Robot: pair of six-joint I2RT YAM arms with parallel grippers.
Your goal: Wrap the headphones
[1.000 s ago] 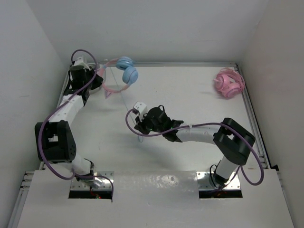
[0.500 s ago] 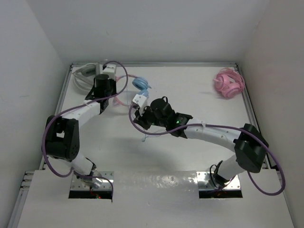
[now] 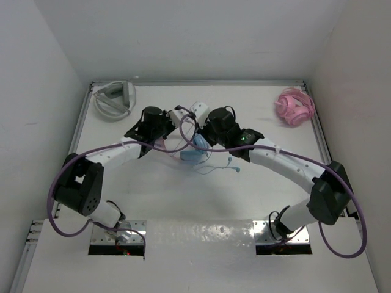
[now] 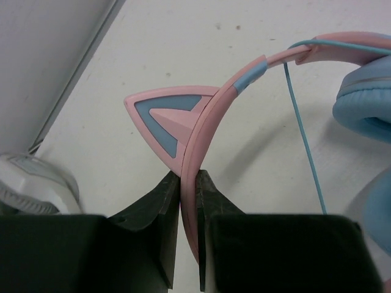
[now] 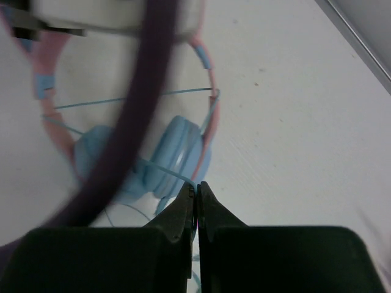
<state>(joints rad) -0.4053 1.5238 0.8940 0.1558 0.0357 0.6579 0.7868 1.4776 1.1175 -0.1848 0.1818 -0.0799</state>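
The headphones [image 3: 194, 150] hang between my two grippers near the middle of the table, light blue ear cups [image 5: 177, 152] low and a thin blue cable [image 3: 221, 166] trailing onto the surface. My left gripper [image 4: 188, 177] is shut on the pink headband [image 4: 211, 116], just below a cat ear [image 4: 162, 119]. My right gripper [image 5: 197, 186] is shut on the cable [image 5: 165, 173] close to the ear cups. In the top view both wrists crowd over the headphones and hide most of the headband.
White-grey headphones [image 3: 115, 97] lie in the back left corner. An all-pink bundled pair [image 3: 294, 107] sits at the back right. My arm's purple lead [image 5: 134, 110] crosses the right wrist view. Raised rails edge the table.
Both arms swung toward the table's middle. The left gripper brought the headphones from the back left corner to the centre, and the right gripper moved back and right with the cable.
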